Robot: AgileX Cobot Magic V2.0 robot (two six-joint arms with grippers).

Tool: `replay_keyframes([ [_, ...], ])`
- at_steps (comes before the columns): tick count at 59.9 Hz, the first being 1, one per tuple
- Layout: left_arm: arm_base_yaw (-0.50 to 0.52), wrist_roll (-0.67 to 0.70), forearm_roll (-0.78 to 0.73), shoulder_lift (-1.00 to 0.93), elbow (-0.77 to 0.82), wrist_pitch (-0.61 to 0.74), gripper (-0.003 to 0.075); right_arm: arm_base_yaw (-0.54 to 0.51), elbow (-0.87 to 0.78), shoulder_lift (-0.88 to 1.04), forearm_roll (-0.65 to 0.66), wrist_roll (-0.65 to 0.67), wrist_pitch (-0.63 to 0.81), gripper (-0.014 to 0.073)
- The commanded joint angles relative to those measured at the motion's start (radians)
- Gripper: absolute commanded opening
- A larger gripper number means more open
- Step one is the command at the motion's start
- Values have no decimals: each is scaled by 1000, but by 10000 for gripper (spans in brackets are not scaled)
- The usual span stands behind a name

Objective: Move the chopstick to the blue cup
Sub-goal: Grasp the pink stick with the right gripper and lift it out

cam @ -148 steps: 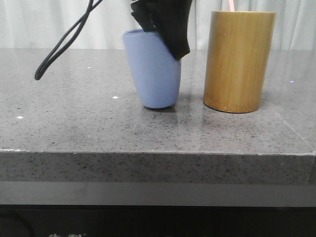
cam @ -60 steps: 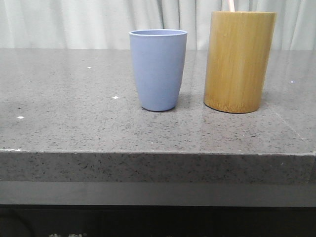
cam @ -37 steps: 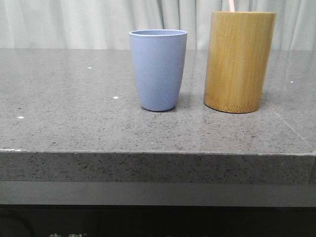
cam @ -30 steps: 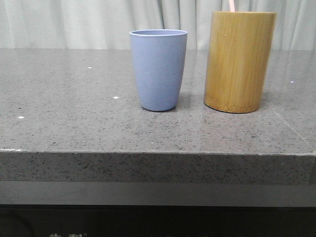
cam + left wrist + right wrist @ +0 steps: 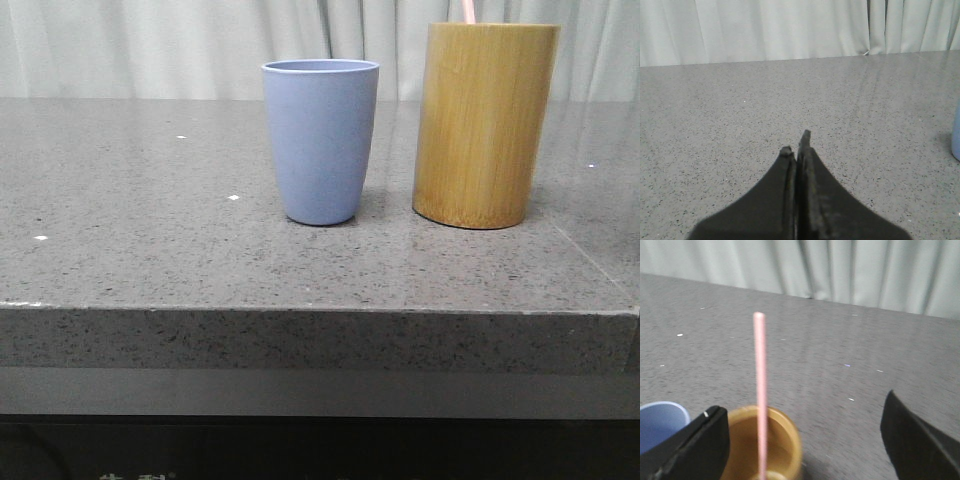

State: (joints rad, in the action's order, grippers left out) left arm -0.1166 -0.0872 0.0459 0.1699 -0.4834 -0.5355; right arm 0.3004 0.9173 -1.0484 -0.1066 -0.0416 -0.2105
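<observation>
The blue cup (image 5: 321,140) stands upright mid-table, left of a taller tan bamboo cylinder (image 5: 485,125). A pale pink chopstick (image 5: 760,395) stands in the bamboo cylinder (image 5: 790,440); only its top end (image 5: 467,11) shows in the front view. My right gripper (image 5: 802,435) is open above the cylinder, its fingers wide apart on either side of the chopstick and not touching it. The blue cup's rim (image 5: 660,420) shows beside one finger. My left gripper (image 5: 796,145) is shut and empty over bare table, with the blue cup's edge (image 5: 956,135) off to one side. No gripper shows in the front view.
The grey speckled table (image 5: 150,230) has its front edge near the camera. A pale curtain (image 5: 150,45) hangs behind the table.
A black gripper and its cable, beside the blue cup 2.5 s ago, have left the front view. The cup, tilted then, stands upright. A shadow has come over the table at the right in the last second.
</observation>
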Motion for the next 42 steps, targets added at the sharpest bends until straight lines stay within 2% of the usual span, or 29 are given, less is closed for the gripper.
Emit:
replay_keyframes([
  [1, -1, 9, 12, 11, -24, 85, -19, 39, 101, -82, -5, -3, 108, 624],
  [14, -1, 9, 12, 11, -24, 85, -19, 57, 241, -284, -5, -3, 141, 624],
  [29, -1, 9, 12, 11, -24, 85, -19, 56, 311, -377, -5, -3, 143, 605],
  [37, -1, 9, 12, 11, -24, 85, -19, 56, 312, -383, -5, -3, 160, 467],
  [42, -1, 9, 12, 11, -24, 85, -19, 56, 312, -383, -5, -3, 170, 321],
])
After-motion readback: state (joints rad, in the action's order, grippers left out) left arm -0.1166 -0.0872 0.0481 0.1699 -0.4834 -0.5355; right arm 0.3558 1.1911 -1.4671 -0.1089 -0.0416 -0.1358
